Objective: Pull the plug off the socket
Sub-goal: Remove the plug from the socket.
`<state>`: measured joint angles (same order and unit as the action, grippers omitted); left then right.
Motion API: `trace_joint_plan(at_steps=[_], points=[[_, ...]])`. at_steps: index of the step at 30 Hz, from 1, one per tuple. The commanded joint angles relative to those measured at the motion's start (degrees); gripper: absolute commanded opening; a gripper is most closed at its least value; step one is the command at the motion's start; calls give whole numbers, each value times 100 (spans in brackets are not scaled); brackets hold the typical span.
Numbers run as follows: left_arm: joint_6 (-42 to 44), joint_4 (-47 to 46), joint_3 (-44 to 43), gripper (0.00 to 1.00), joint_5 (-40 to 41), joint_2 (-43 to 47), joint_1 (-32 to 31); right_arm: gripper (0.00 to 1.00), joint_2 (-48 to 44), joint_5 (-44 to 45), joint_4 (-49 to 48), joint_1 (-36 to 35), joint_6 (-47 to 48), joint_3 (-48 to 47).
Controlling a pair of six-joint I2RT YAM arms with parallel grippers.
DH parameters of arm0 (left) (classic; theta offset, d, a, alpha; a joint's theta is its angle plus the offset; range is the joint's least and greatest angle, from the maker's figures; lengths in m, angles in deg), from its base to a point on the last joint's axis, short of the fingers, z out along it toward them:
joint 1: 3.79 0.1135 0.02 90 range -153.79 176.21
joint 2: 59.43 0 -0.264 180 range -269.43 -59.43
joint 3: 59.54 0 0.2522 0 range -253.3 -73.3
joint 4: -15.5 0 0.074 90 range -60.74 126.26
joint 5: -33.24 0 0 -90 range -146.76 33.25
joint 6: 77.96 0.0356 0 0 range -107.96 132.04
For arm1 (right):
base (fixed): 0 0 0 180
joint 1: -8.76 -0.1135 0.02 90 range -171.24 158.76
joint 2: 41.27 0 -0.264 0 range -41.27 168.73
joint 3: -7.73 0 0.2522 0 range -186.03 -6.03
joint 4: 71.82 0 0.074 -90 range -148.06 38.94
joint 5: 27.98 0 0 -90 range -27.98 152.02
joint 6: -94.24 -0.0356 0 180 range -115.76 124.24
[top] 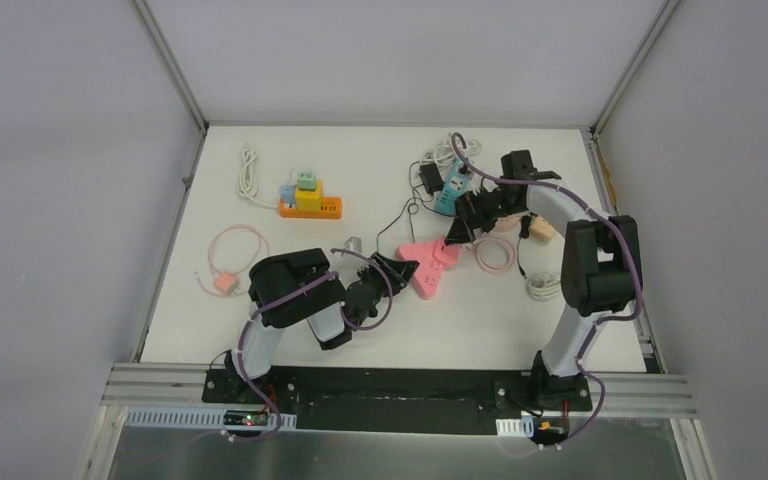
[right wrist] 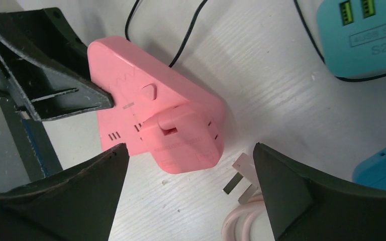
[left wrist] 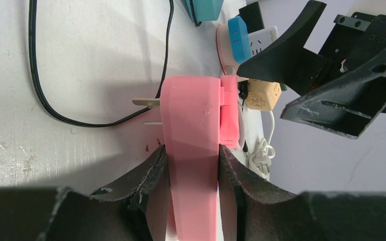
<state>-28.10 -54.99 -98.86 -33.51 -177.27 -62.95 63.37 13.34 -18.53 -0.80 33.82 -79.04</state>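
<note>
Left end effector [left wrist: 192,149] is clamped on the pink socket [top: 428,268], mid-frame in the top view. Right end effector [right wrist: 189,148] is wide open, straddling the pink plug [right wrist: 178,138]. Looks like rigid, light, slick plastic, so we'd pinch the plug's flat sides and pull straight.

Pink, wedge-shaped socket [right wrist: 125,75] is held just above mid-worktop [top: 480,330], prongs down. A matching pink plug [right wrist: 181,133] is seated in its upper face, not pulled out.
</note>
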Motion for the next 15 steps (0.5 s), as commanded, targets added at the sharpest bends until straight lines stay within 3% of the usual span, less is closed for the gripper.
trace_joint_plan(at_steps=[1, 15], points=[[617, 301, 182, 0, -323, -312, 0, 99, 72, 309, -515, -25, -366, -53], [601, 301, 213, 0, -204, -303, -4, 97, 680, -245, 787, -283, 593, -544]])
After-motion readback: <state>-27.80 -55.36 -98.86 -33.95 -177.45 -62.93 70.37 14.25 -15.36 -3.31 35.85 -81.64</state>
